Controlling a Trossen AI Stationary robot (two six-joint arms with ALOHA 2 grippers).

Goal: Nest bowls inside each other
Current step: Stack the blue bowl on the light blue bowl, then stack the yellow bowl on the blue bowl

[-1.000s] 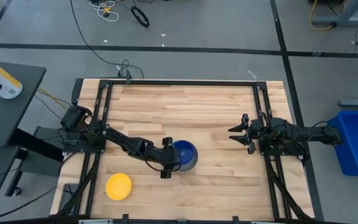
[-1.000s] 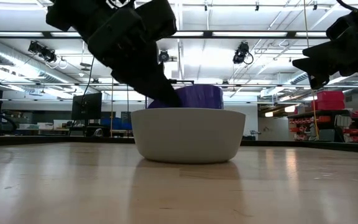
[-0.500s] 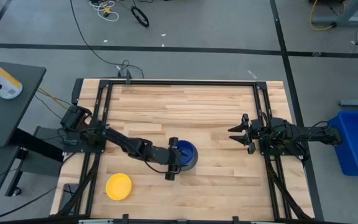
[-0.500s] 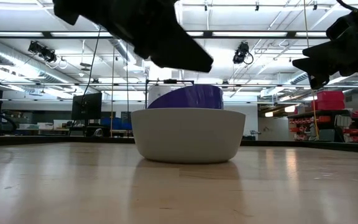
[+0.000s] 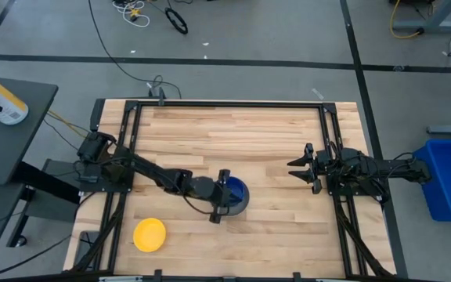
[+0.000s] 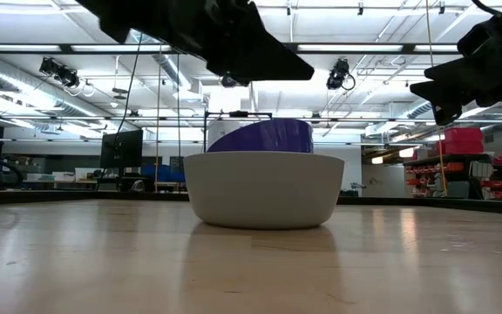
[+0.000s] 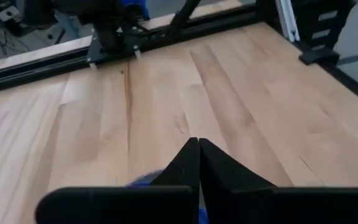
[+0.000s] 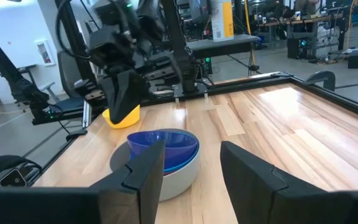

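A grey bowl [image 6: 264, 187] stands on the table with a light blue bowl [image 8: 180, 163] in it. A dark blue bowl [image 6: 264, 135] lies tilted on top of them, shown as one stack [image 5: 237, 196] in the high view. A yellow bowl [image 5: 149, 233] sits alone near the front left corner. My left gripper [image 6: 273, 65] hangs shut just above the stack's left side, touching nothing; its own view [image 7: 197, 152] shows the fingertips together. My right gripper [image 5: 297, 166] waits open at the table's right, its fingers [image 8: 145, 168] facing the stack.
Black frame rails [image 5: 131, 141] run along the table's left, right and far sides. Bare wood [image 5: 233, 133] lies between the stack and the far edge. A blue bin [image 5: 449, 176] stands off the table's right side.
My left gripper has come up off the dark blue bowl's left rim and now hangs above the stack. It has tipped from slanting down toward nearly level. The dark blue bowl stays tilted in the stack.
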